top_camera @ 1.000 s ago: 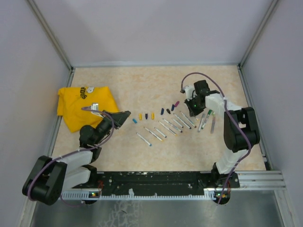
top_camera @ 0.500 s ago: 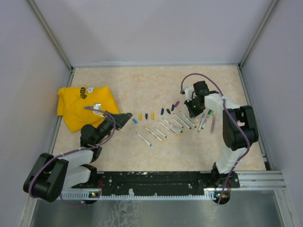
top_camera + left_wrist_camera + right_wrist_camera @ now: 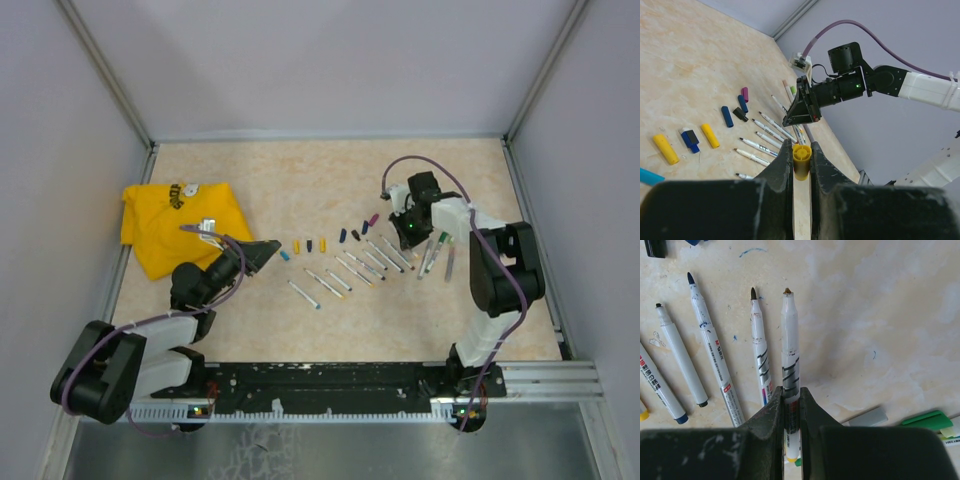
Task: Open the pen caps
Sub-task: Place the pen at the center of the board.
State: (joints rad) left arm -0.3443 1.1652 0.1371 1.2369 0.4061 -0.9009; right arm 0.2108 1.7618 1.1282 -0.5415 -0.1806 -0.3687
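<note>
Beige mottled table top [image 3: 300, 180], with small blue ink marks on it in the right wrist view. A crumpled yellow garment [image 3: 160, 230] lies at the left side, with dark print and a white tag near its far edge. Whitish uncapped pen barrels [image 3: 305, 294] lie side by side in a loose diagonal row, mid-table. Plain grey walls [image 3: 320, 60] all round — aluminium frame posts [image 3: 115, 85] at the corners.

Even, diffuse light fills all three views, probably from overhead. The table [image 3: 300, 180] is bright with no hard glare. In the top view, shadows are faint and sit close under the arms. Across the bottom of the left wrist view the left gripper [image 3: 801, 150] is dark and soft-focused, while the yellow pen cap [image 3: 801, 162] in it is sharper. At the bottom of the right wrist view the right gripper [image 3: 790, 392] is likewise blurred. The held pen [image 3: 790, 340] above it is crisp and thinly shadowed.
</note>
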